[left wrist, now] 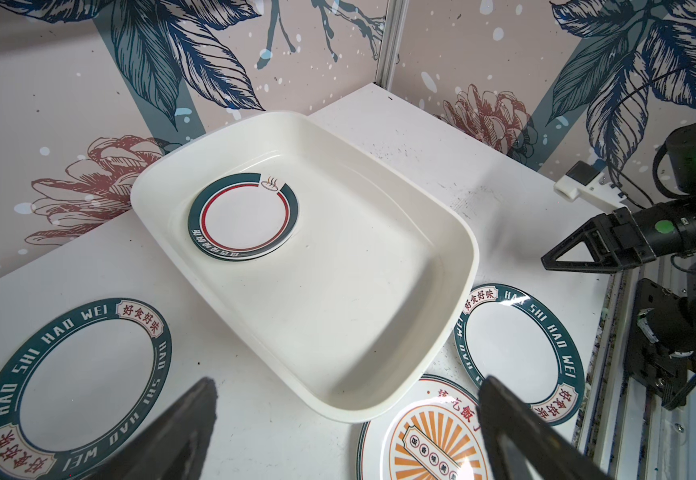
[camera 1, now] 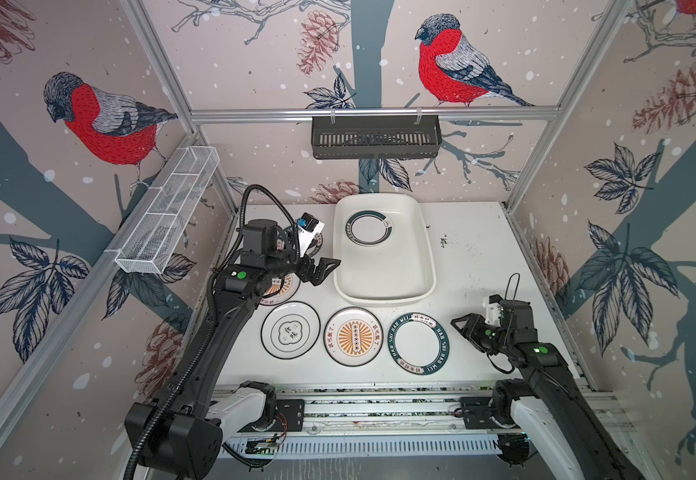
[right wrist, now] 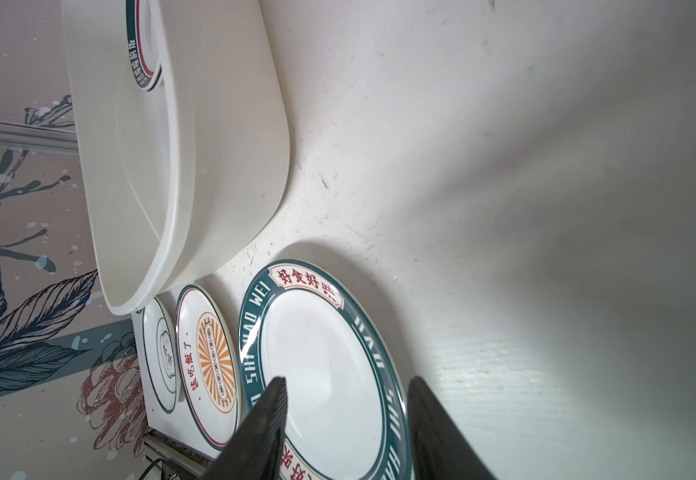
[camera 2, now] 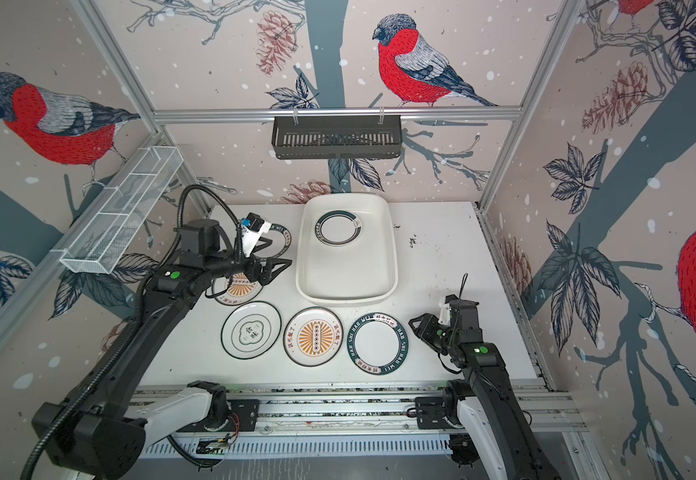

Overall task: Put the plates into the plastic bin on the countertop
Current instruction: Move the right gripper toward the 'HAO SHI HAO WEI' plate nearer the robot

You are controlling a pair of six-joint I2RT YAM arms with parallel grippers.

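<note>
Left pincer [camera 1: 324, 269] gapes beside plastic bin [camera 1: 383, 296]; right pincer [right wrist: 346, 380] straddles lettered plate's [right wrist: 317, 340] rim.

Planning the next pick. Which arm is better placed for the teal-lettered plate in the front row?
Right. The right gripper sits open beside that teal-lettered plate, fingers either side of its rim in the wrist view. The left gripper hangs open far off, beside the plastic bin.

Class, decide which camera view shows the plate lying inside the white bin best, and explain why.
The left wrist view: the plate appears whole and close, its red ring and cup emblem clear. Both top views show it whole but small. The right wrist view shows only an edge-on sliver over the bin wall.
</note>
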